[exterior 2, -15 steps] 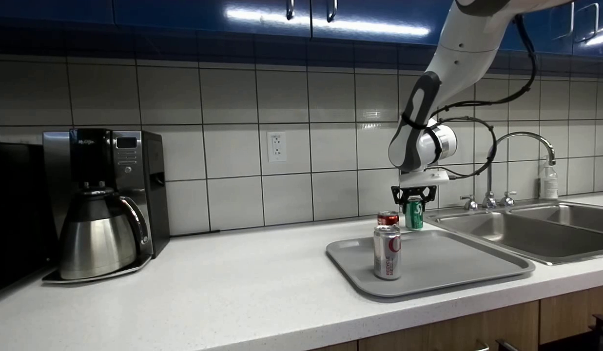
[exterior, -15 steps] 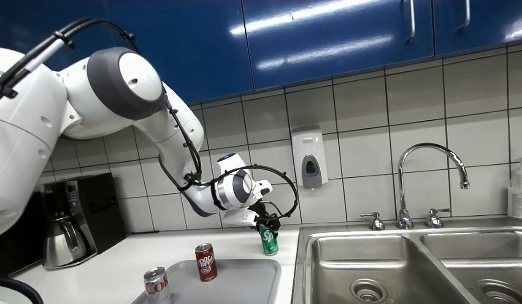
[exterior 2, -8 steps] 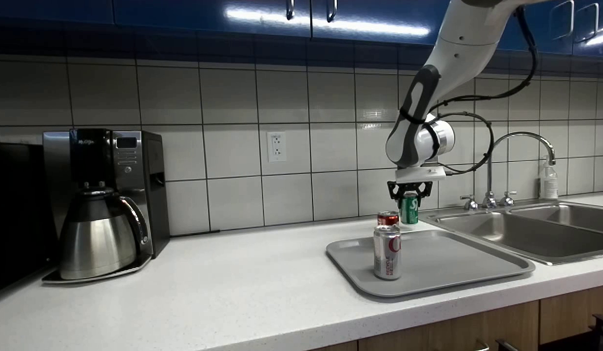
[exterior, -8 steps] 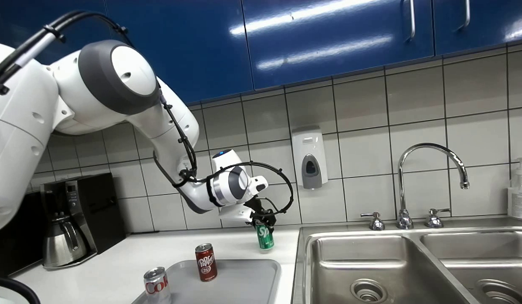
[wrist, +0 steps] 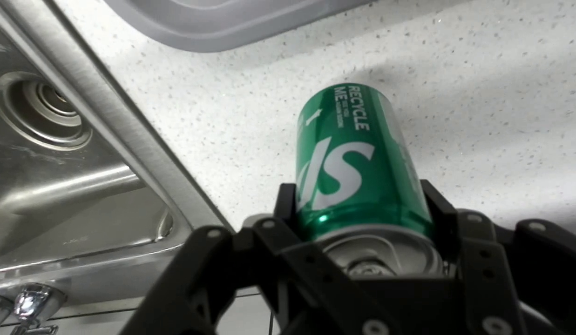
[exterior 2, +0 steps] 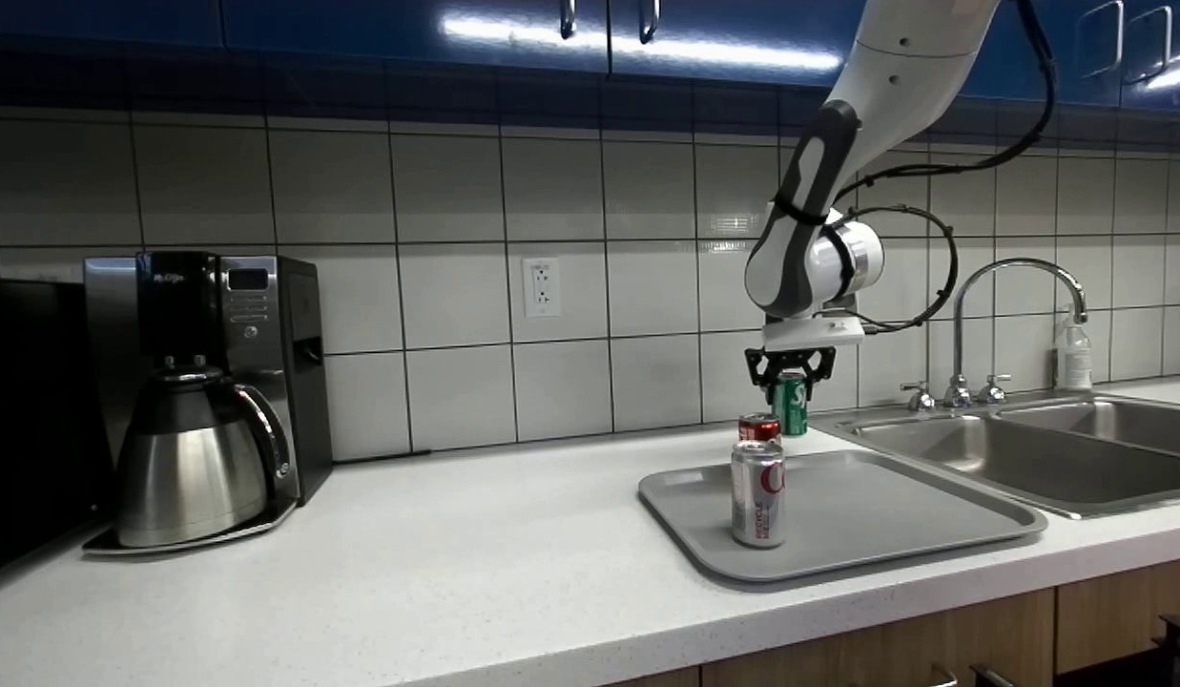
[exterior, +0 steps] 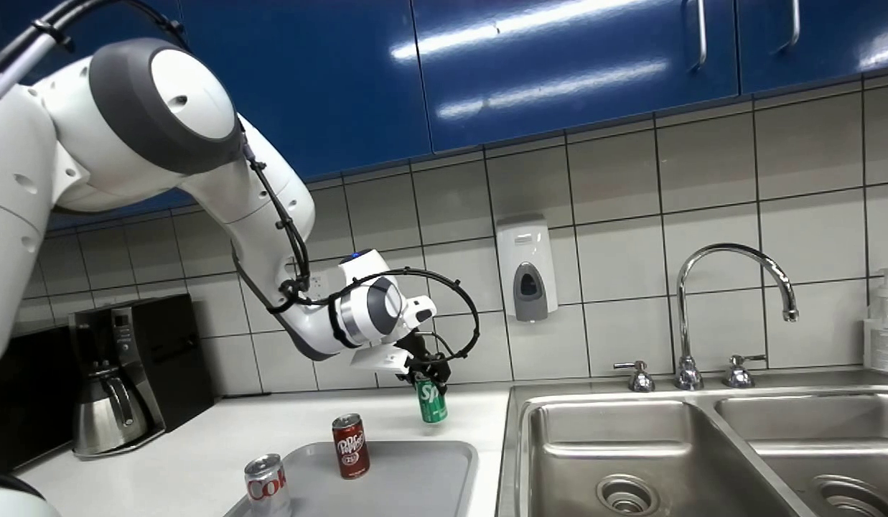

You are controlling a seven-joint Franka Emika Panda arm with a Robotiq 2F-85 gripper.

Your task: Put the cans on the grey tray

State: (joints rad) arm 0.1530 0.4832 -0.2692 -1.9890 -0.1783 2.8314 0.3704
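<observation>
Near the front edge of the bench (exterior 2: pixel 437 563) sits your tray (exterior 2: pixel 895 525). By the back edge, your gripper (wrist: pixel 361 204) is pinching the green can (wrist: pixel 355 163), seemingly just clear of the bench. Lift a touch more, swing wide of the red can (exterior: pixel 351 446) and silver can (exterior 2: pixel 757 496) already on the tray, then ease it down flat.

“Pepper”—red can (exterior: pixel 351 446), “Sp”—green can (exterior: pixel 431 402)
</observation>
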